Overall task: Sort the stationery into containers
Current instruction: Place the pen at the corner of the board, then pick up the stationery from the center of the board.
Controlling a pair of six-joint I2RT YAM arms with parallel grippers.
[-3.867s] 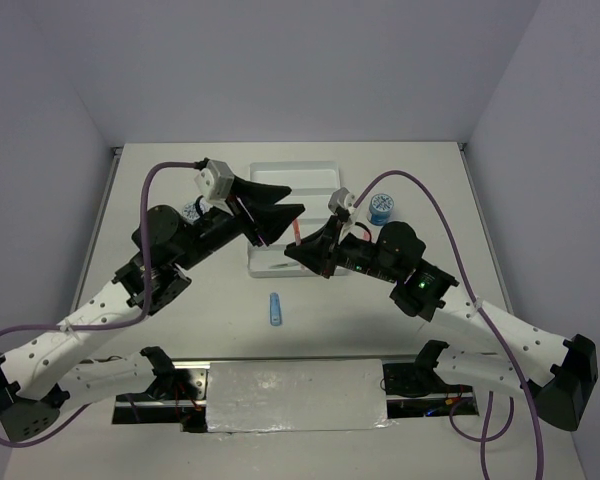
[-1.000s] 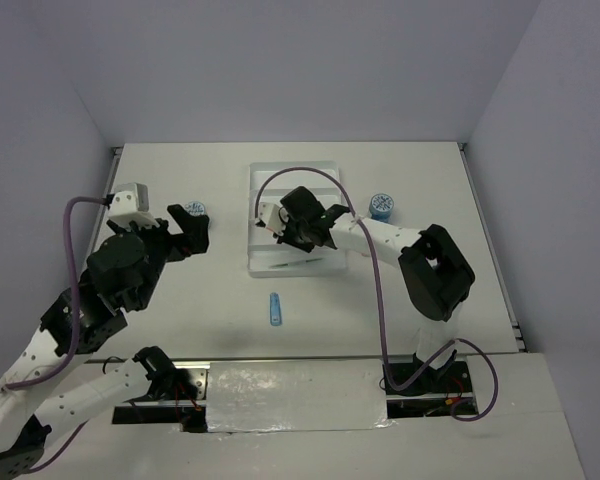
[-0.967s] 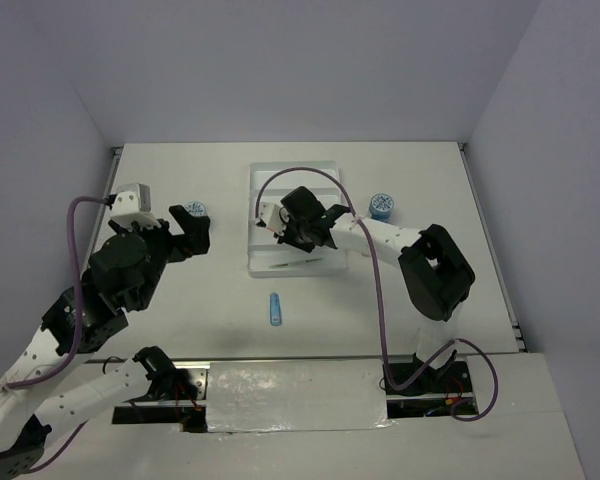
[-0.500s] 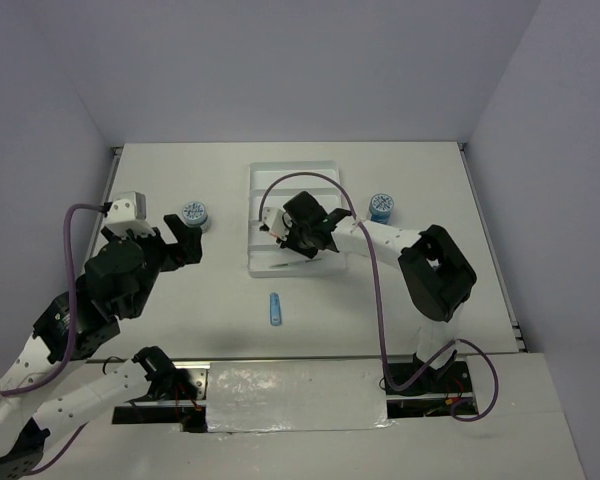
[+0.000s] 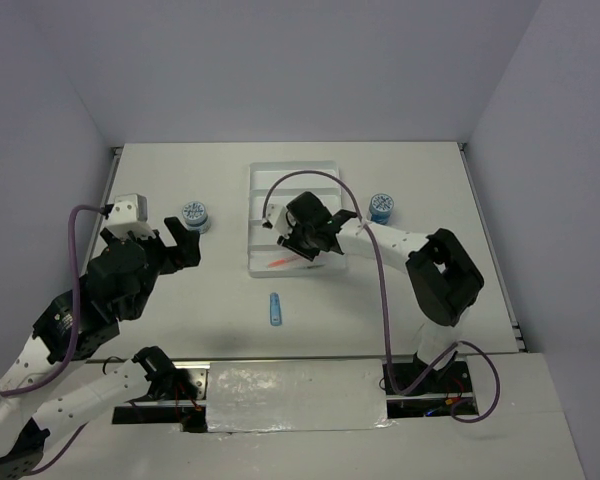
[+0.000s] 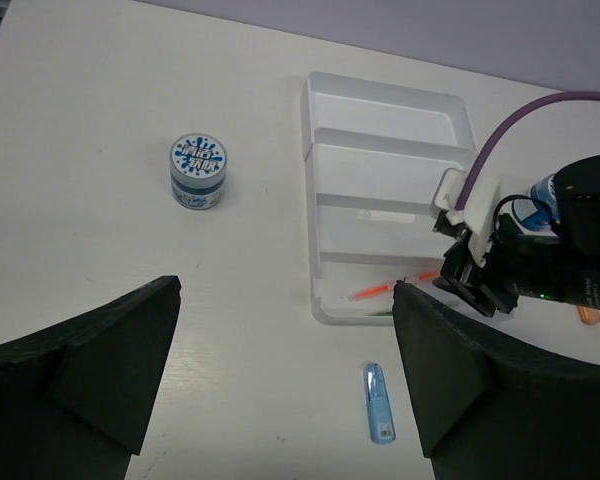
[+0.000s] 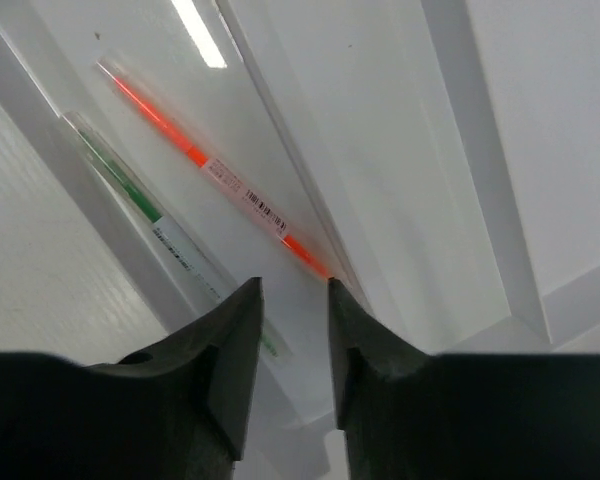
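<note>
The left gripper point(image 6: 285, 300) is hovering over bare table with its jaws spread wide, carrying nothing. One blue-white tub point(image 6: 198, 172) is standing upright ahead of it, just inside the line of its left finger and well apart from the fingers. I judge this the left gripper's natural next pick: it should be coming down centred over the lid, the jaws straddling the round wall, and closing only once both pads are level with the tub's middle.

A short blue stick point(image 6: 379, 404) is lying on the table just inside the left gripper's right finger, nearer the arms than the tray point(image 6: 380, 120).

The right gripper point(image 7: 292, 290) is hanging low over the tray's nearest compartment, its fingers parted by a narrow gap with nothing between them. The orange pen point(image 7: 220, 175) is lying free on the compartment floor directly below and ahead of the fingertips, slanting against the divider. The grey-green pen point(image 7: 145, 195) is lying just beside it, to the left of the fingers.

The step in hand looks like finishing this placement. To do it well, the right gripper should be widening a little more and lifting straight up, so neither finger is dragging the pens out.

The second tub point(image 5: 381, 207) is standing on the table to the right of the right gripper, outside the tray.
</note>
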